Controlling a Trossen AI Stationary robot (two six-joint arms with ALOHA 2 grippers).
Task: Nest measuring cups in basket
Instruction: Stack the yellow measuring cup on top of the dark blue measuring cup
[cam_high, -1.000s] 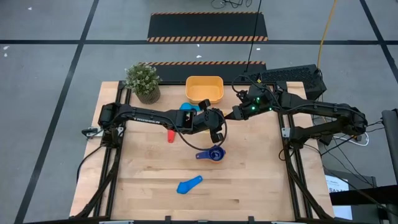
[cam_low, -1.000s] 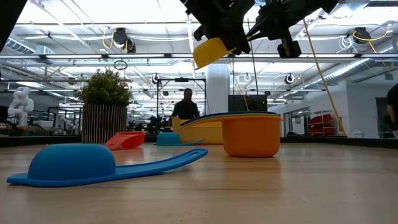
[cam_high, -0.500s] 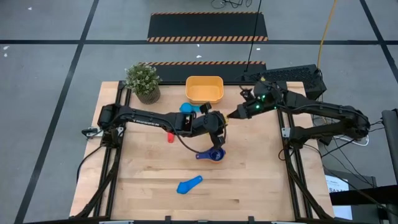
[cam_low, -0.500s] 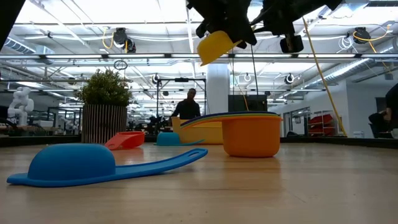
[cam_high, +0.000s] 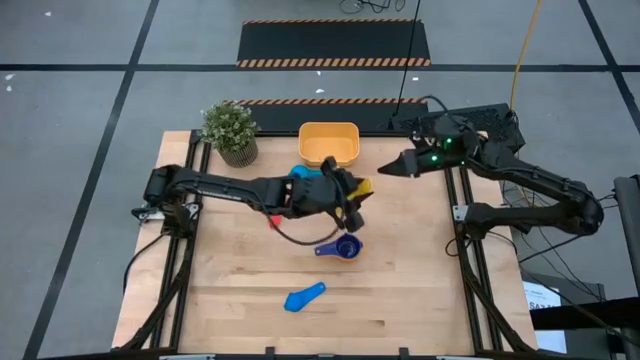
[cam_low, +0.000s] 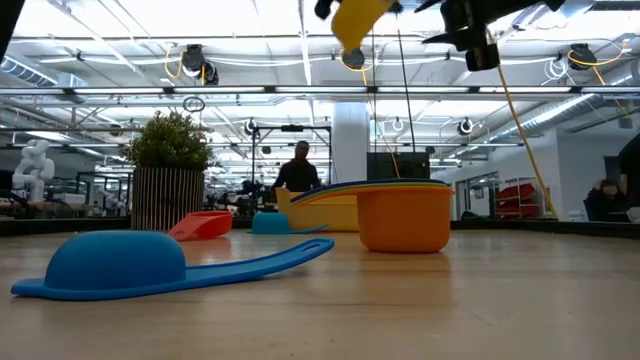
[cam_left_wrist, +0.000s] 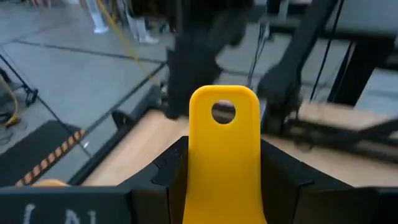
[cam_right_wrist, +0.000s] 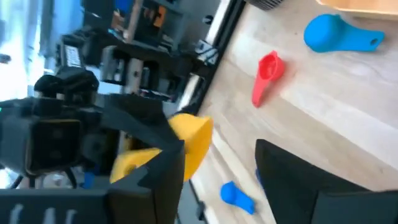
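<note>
Yellow measuring cup (cam_high: 358, 187) clamped in left gripper (cam_high: 345, 190); right gripper (cam_high: 385, 168) open, apart.

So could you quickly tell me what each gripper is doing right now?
Left gripper: shut on the yellow cup.
Right gripper: open, holding nothing.

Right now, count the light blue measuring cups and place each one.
2. One light blue cup lies upside down near the front of the table; the second light blue cup sits before the basket. The nested stack could hide more.
</note>
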